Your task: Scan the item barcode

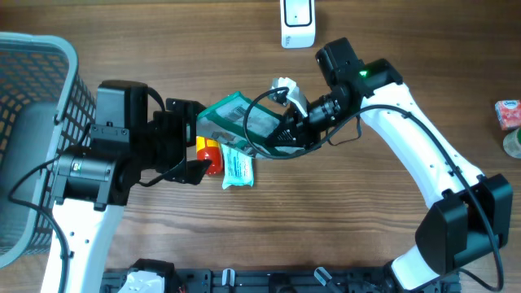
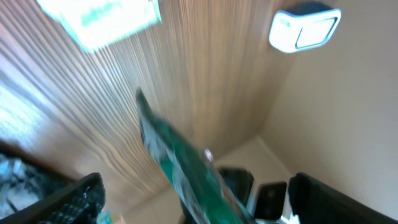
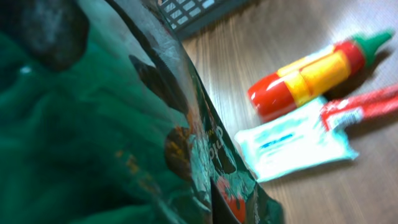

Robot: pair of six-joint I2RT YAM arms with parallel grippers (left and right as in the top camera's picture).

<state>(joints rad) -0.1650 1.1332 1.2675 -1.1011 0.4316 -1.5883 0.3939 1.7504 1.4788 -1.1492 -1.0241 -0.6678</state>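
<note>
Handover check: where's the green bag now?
Overhead view, mid-table: the green bag is clamped in the right gripper, next to the open left gripper, with the ketchup bottle and wipes packet on the table right by it.

Left arm: boxy black joint housings next to the green packet, a white shell link farther from it, thin black cables looping across. Left gripper: black, blocky fingers. Right arm: smooth white links, rounded black joints, small whitish fitting near the packet, black cable arching alongside.
</note>
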